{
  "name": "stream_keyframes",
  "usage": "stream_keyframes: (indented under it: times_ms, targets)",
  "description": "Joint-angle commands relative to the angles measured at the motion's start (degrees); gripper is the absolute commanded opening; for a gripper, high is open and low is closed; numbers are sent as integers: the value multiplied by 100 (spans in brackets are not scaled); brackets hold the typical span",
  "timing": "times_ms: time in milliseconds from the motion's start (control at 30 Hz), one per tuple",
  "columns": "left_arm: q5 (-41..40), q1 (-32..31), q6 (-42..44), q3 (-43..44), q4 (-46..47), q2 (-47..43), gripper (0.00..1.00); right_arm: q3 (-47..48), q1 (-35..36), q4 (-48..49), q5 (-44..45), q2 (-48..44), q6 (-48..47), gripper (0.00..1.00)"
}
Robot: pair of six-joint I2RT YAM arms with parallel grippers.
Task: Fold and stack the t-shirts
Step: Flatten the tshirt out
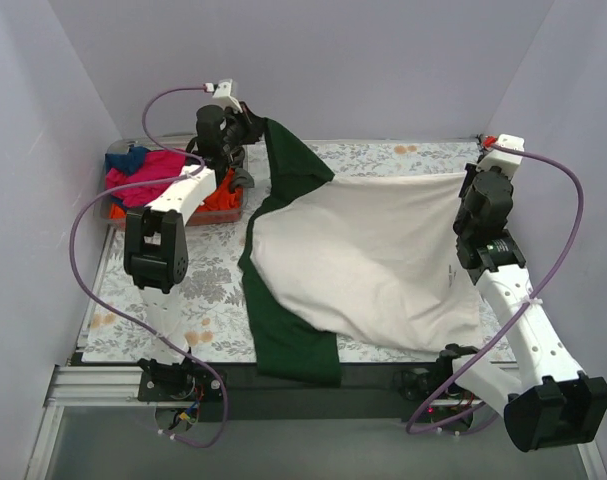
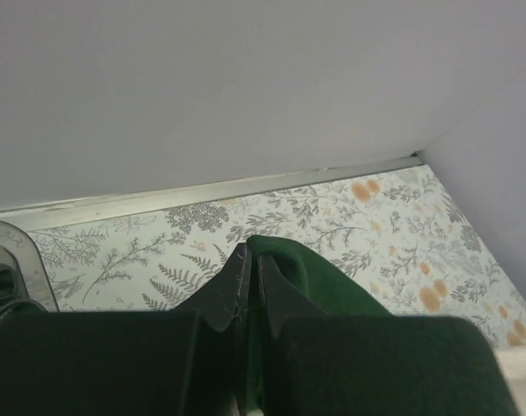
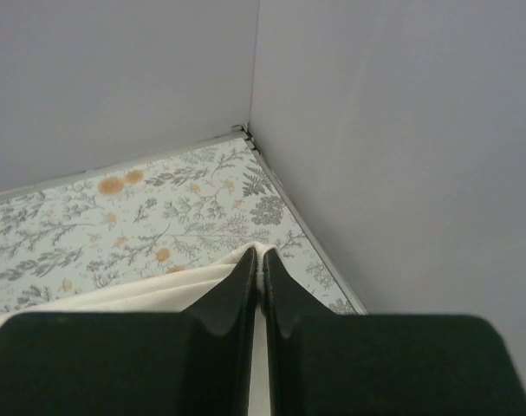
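Across the floral table [image 1: 208,270], top view: cream t-shirt [image 1: 373,250] spread from the middle to the right edge, its dark green sleeve [image 1: 288,165] lifted toward the far left; a second green part hangs over the near edge; left gripper [image 1: 251,128] pinches that raised sleeve above the far edge; right gripper [image 1: 467,182] pinches the cream cloth near the far right corner, so the shirt's far edge is lifted between the two; clear bin [image 1: 113,215] at the far left corner holds a magenta tee [image 1: 148,170], an orange tee [image 1: 221,200] and a blue tee [image 1: 123,158].

Left wrist view: left gripper [image 2: 250,256] jaws nearly together, clamped on dark green sleeve [image 2: 323,286]; table [image 2: 401,225] below; bin corner [image 2: 20,251] at left.

Right wrist view: right gripper [image 3: 258,260] jaws nearly together, clamped on the cream t-shirt [image 3: 141,295] edge; table's far right corner [image 3: 245,134] beyond.
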Motion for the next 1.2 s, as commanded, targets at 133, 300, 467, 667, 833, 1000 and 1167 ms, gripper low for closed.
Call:
stream_keyframes:
  times_ms: [133,300,467,667,833,1000,1167]
  targets:
    - [-58,37,-146,1227,577,375,0,-133,-9,1460,551,352,-29,1]
    - [-190,37,-208,1519,497,789,0,-405,-9,1908,630,721,-12,1]
    - [-111,37,-235,1721,409,1027,0,-441,0,2119,639,1212,59,1]
    - [-111,37,-156,1677,454,1105,0,-327,0,2207,674,1599,129,1]
    - [-128,37,-155,2010,260,1360,0,-318,0,2400,744,1819,235,1]
    - [-243,37,-261,2450,189,1764,0,-362,17,3015,998,2206,393,1]
    - [-742,37,-454,3178,374,2406,0,-37,35,3735,1376,3004,140,1]
